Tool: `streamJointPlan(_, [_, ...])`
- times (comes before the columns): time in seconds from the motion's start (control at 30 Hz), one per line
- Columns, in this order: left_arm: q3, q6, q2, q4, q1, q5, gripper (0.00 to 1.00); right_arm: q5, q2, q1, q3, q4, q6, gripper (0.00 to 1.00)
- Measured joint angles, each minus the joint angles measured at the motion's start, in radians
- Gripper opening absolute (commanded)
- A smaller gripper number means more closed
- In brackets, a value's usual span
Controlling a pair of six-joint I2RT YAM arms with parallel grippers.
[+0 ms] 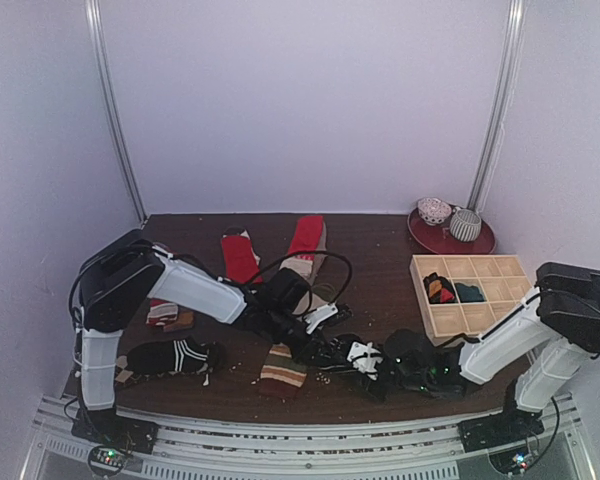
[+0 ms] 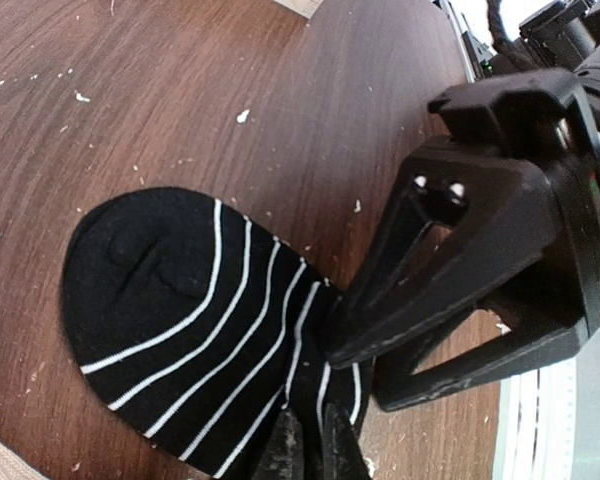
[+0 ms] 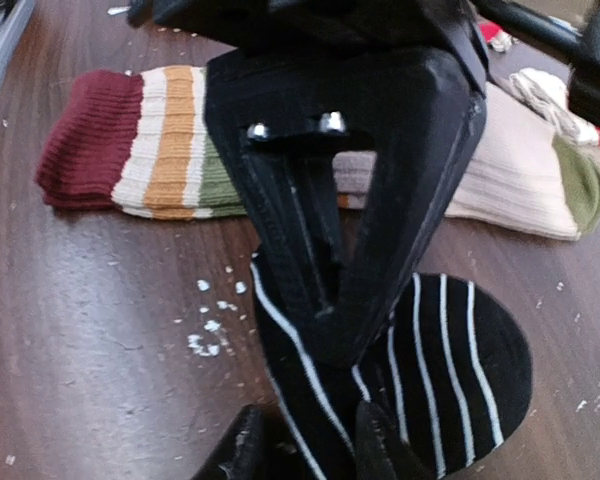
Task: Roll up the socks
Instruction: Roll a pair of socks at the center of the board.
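The left gripper (image 2: 310, 447) has its fingers drawn narrow and pinches one end of the black striped sock (image 2: 170, 290). The right gripper (image 3: 313, 452) stands a little wider, with the same sock's fabric bunched between its fingers. Both meet at that one end, tips almost touching, near the front middle of the wooden table (image 2: 180, 80). The rest of the sock lies flat and unrolled, its rounded end spread away from the fingers. The main risk, as I judge it, is crowding: two sets of fingers on one small patch of knit can collide or tug against each other, and the soft fabric would slide out of the weaker pinch. If only the top layer is caught, the roll would start loose and spring open. A turn made with the rounded end unanchored could drag the whole sock across the tabletop instead of winding it. The beige banded sock (image 3: 140, 140) lies just behind and could get swept along, and the white crumbs (image 3: 210, 325) scattered nearby may be rolled in.
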State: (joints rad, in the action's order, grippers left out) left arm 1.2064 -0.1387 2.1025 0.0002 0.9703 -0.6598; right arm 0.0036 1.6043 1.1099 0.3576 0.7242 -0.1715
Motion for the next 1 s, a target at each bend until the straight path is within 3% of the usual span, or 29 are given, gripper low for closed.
streamJointPlan(0.1, [0.000,0.009,0.000,-0.002,-0.001,-0.002,0.03,0.005,0.023,-0.023,0.030,-0.010,0.034,0.07])
streamJointPlan(0.33, [-0.079,0.042,-0.070,0.064,-0.003,0.101,0.45,-0.083,0.027,-0.076,0.036,-0.003,0.211,0.06])
streamJointPlan(0.47, [-0.211,0.071,-0.195,0.146,0.000,0.182,0.46,-0.142,0.026,-0.098,0.018,0.023,0.337,0.06])
streamJointPlan(0.63, [-0.317,0.135,-0.315,0.362,0.000,0.179,0.48,-0.225,0.035,-0.137,0.005,0.042,0.468,0.06])
streamJointPlan(0.8, [-0.380,0.184,-0.281,0.547,0.000,0.135,0.47,-0.318,0.035,-0.174,-0.012,0.061,0.562,0.06])
streamJointPlan(1.0, [-0.408,0.192,-0.174,0.615,0.000,0.087,0.47,-0.415,0.035,-0.219,-0.015,0.053,0.617,0.05])
